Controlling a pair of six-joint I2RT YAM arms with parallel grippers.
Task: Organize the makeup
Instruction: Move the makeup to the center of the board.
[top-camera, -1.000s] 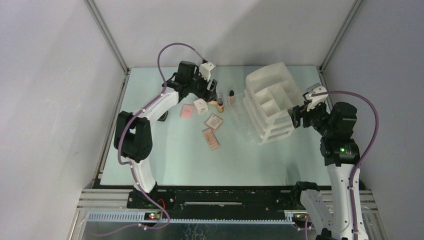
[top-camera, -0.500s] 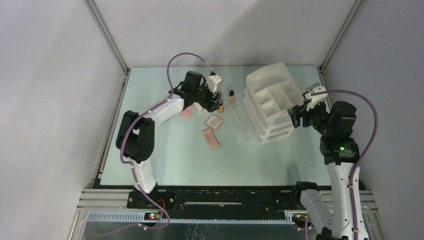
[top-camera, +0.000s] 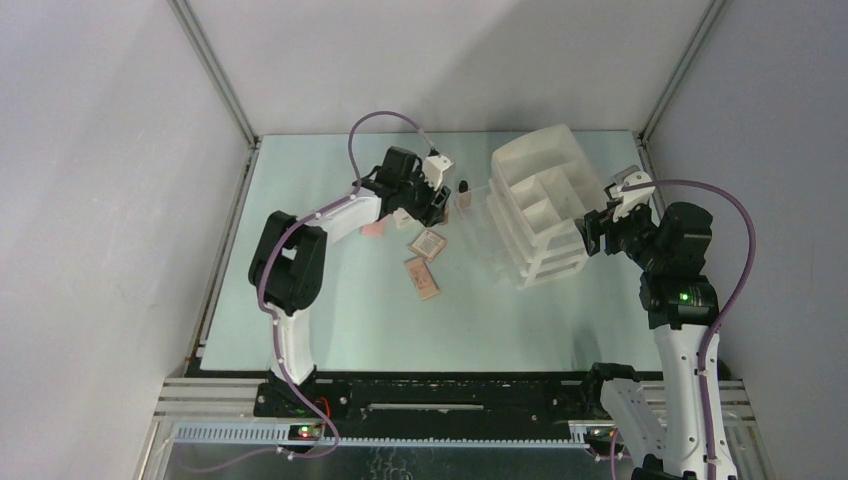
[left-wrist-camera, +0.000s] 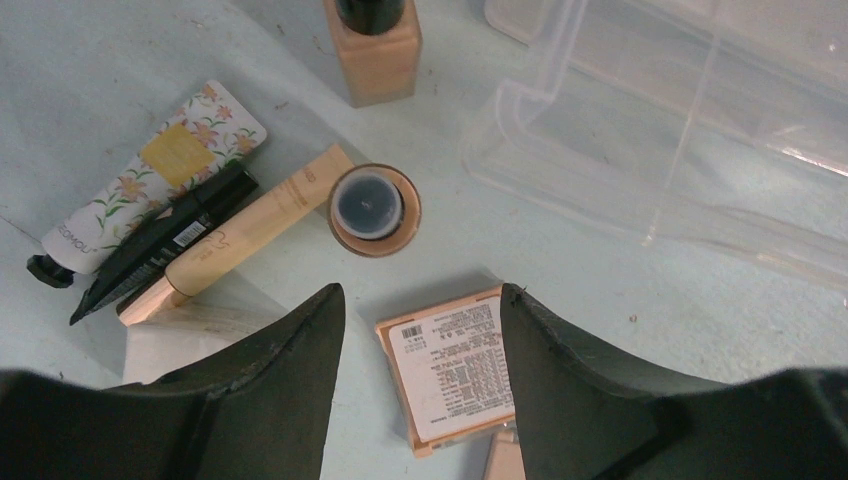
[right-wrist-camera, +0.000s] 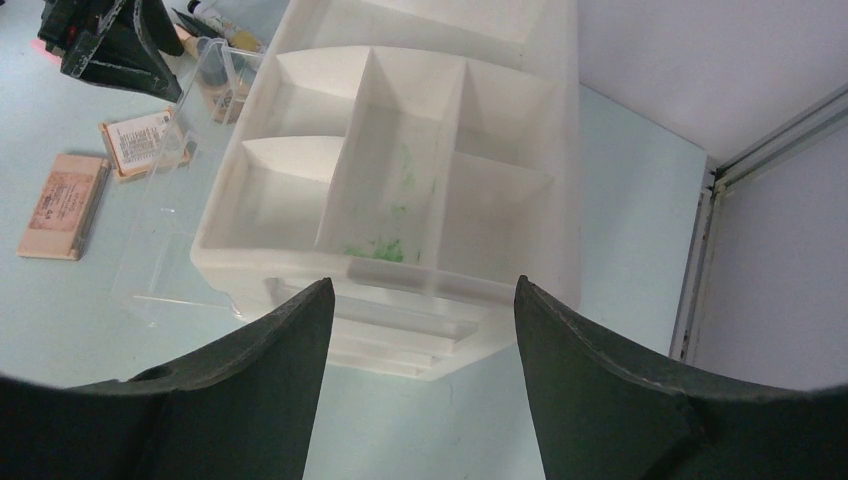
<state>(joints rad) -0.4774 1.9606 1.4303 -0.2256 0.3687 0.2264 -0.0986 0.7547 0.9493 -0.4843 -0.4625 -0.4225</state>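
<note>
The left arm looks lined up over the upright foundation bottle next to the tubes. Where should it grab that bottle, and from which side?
Probably from above at a slant: the bottle stands upright, its black cap facing the left gripper. Close the fingers on the round beige body, one on each side, keeping clear of the beige tube beside it.

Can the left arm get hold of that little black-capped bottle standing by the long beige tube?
Probably yes: the left gripper hovers just short of the bottle, jaws apart, with nothing between them, though the beige tube close beside it may get nudged.
</note>
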